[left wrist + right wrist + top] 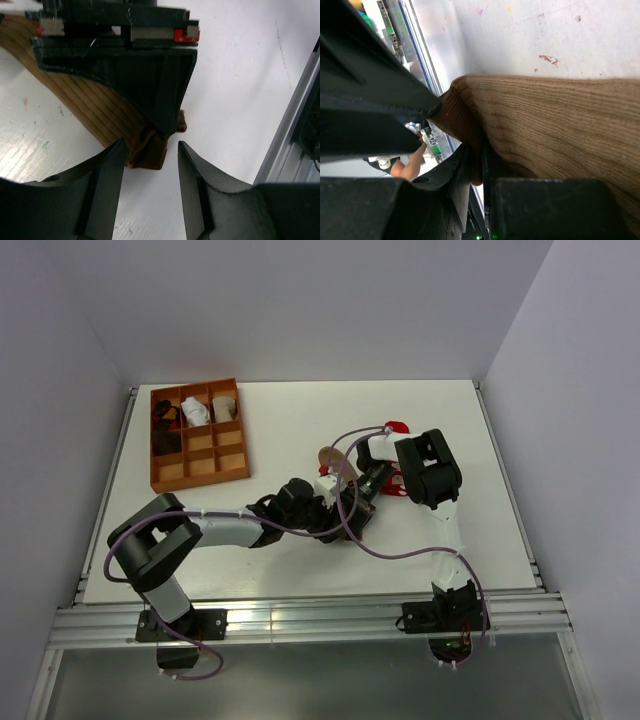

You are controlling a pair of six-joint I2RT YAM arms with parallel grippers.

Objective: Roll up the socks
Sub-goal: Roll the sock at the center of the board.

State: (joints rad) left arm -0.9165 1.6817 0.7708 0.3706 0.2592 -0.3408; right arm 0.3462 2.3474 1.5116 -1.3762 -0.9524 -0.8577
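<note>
A tan ribbed sock (pixel 560 125) lies flat on the white table; part of it shows in the top view (pixel 330 455). My right gripper (pixel 481 155) is shut on the sock's darker brown end. In the top view the right gripper (pixel 356 502) meets the left gripper (pixel 332 515) at mid-table. In the left wrist view my left gripper (pixel 150 145) is open, its fingers (pixel 107 185) on either side of the bunched brown sock end (pixel 150 152) without touching it. The right gripper's black fingers (pixel 150 85) press that end from above.
An orange divided tray (pixel 200 470) stands at the back left with a black roll (pixel 165 420) and white rolls (pixel 195 412) in its far compartments. A red sock (pixel 397 427) lies behind the right arm. The table's aluminium front rail (pixel 290 130) is close to the grippers.
</note>
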